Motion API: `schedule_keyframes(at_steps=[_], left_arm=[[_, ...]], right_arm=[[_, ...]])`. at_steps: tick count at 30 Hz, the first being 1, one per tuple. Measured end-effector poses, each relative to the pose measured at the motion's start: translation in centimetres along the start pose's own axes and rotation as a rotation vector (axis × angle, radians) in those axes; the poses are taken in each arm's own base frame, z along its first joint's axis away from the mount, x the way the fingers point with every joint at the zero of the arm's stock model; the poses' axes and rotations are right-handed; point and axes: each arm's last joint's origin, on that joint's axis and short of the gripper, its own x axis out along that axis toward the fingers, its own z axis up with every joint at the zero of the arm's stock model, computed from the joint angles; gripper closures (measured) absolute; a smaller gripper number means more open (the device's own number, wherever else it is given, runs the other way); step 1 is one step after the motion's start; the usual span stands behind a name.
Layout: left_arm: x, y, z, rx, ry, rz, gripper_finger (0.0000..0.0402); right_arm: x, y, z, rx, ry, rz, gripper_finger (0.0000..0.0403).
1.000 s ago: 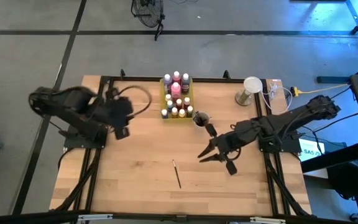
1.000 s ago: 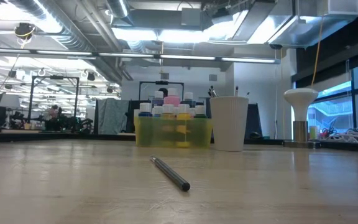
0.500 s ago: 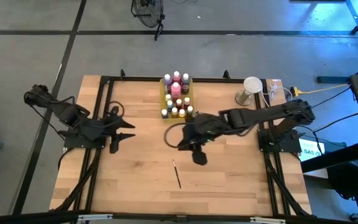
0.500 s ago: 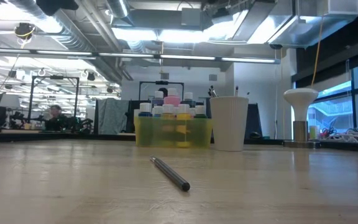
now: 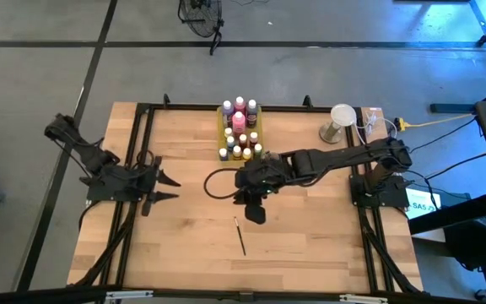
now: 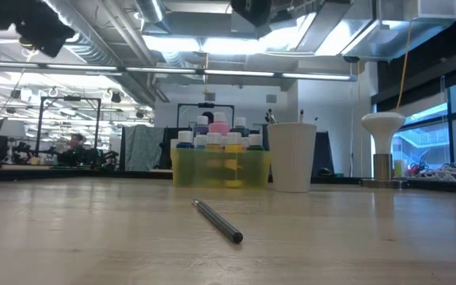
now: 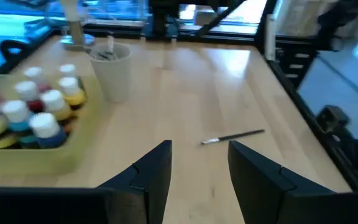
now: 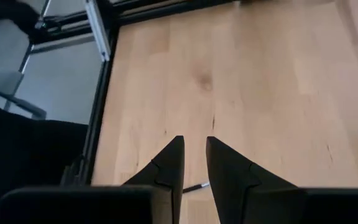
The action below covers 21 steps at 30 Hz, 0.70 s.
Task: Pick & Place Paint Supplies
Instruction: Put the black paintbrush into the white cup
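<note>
On the wooden worktop [image 5: 184, 245], the yellow tray [image 5: 240, 160] holds the paint bottles [image 5: 240, 127] at the far edge. The right end effector [image 5: 239, 200] hangs mid-worktop, fingers narrowly parted, grasping nothing. The left end effector [image 5: 169, 187] waits released at the left side. 1 brush [image 5: 239, 236] lies loose nearer the front.

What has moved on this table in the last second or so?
The right gripper swung from the table's right side to the middle, above the loose brush. The left gripper turned and dropped toward the left edge. Brush, bottles and cup stayed put; nothing held.
</note>
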Motion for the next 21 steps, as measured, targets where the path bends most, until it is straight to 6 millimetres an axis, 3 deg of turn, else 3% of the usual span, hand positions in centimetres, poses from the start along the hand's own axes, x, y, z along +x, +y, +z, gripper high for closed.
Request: schedule_keyframes(at_steps=[6, 14, 21], left_arm=[[0.5, -0.1, -2.7, 0.01, -0.066, -0.217, 0.0258], [1.8, -0.4, -5.9, 0.057, -0.153, -0.414, 0.0286], [2.6, -0.7, -8.4, 0.064, -0.162, -0.584, 0.0304]], right_arm=[[0.8, -0.2, -0.2, 0.095, -0.01, -0.087, 0.0332], [6.1, -1.6, -1.9, 0.422, 0.072, -0.153, 0.0332], [9.8, -2.5, -2.8, 0.521, 0.068, -0.165, 0.0332]])
